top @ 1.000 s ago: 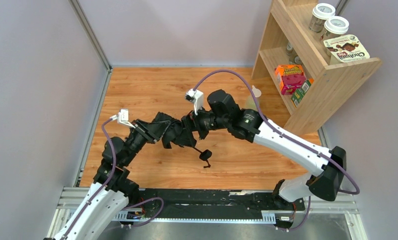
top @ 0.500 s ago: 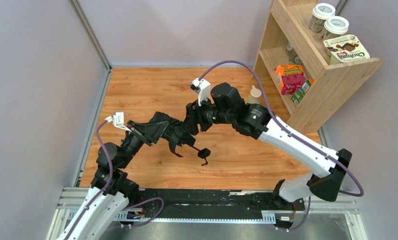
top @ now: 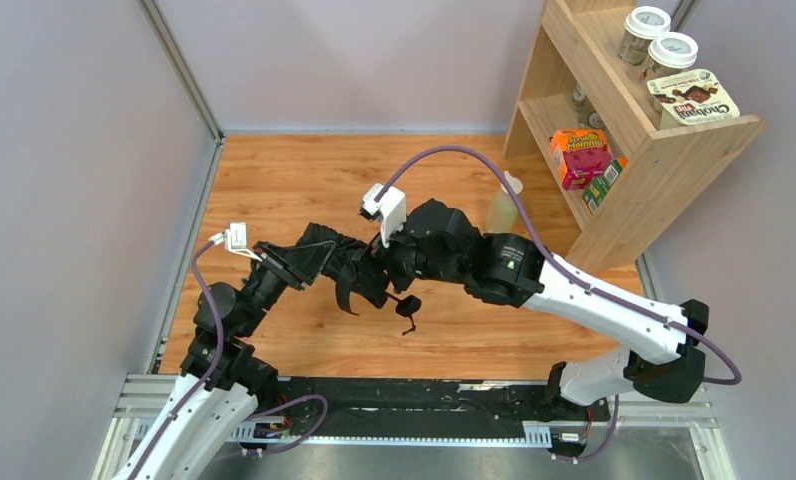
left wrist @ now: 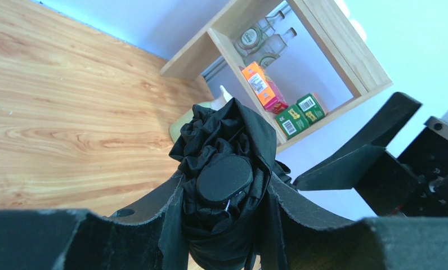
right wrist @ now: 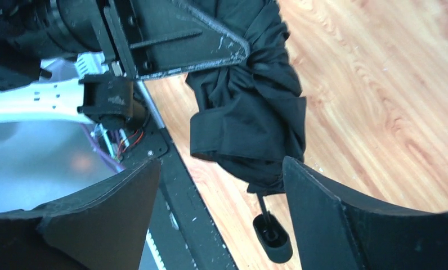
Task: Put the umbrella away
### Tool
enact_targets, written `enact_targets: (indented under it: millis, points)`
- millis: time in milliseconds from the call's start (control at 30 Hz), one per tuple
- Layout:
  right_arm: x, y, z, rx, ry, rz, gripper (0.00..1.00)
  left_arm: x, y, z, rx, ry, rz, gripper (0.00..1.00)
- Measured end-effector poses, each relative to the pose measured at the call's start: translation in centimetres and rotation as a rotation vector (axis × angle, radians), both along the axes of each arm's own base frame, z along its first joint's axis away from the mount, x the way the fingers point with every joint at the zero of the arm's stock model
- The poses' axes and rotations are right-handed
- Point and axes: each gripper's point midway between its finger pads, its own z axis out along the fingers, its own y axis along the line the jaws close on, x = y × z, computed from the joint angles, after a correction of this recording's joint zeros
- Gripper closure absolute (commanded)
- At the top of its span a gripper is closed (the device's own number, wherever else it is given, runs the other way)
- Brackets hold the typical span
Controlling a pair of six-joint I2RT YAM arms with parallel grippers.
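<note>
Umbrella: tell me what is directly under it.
Below the umbrella, bare wooden table shows, with its knob handle hanging on the shaft. The canopy covers the table beneath it.

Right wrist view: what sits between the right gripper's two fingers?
Open air, no grip. The right gripper stands open with the umbrella bundle's lower end and knob handle framed in the gap.

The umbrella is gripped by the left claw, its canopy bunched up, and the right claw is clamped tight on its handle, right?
Not quite. The left claw does grip the bunched umbrella, but the right claw stands open. The right wrist view shows its fingers spread either side of the canopy, and the handle hangs free below them.
</note>
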Motion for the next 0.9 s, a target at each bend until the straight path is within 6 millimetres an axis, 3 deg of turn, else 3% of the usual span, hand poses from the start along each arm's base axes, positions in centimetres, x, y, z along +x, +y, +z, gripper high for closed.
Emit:
enact_targets:
  millis: [133, 267, 400, 700, 900]
  points:
    - [1.0, 0.3, 1.6, 0.0, -0.077, -0.052, 0.4, 0.2, 0.1, 0.2, -0.018, 0.028, 0.011, 1.0]
    - [2.3, 1.1, 2.9, -0.007, -0.126, -0.1, 0.41, 0.1, 0.3, 1.1, -0.033, 0.027, 0.016, 1.0]
    - [2.1, 1.9, 2.3, -0.045, -0.149, -0.091, 0.41, -0.1, 0.5, 2.0, -0.04, 0.016, 0.019, 1.0]
    - [2.0, 2.3, 1.0, -0.132, -0.178, -0.093, 1.0, -0.4, 0.5, 2.7, -0.037, 0.0, 0.013, 1.0]
    - [0.5, 2.7, 1.7, -0.069, -0.084, 0.031, 1.0, -1.1, 0.4, 3.5, -0.021, -0.065, -0.009, 1.0]
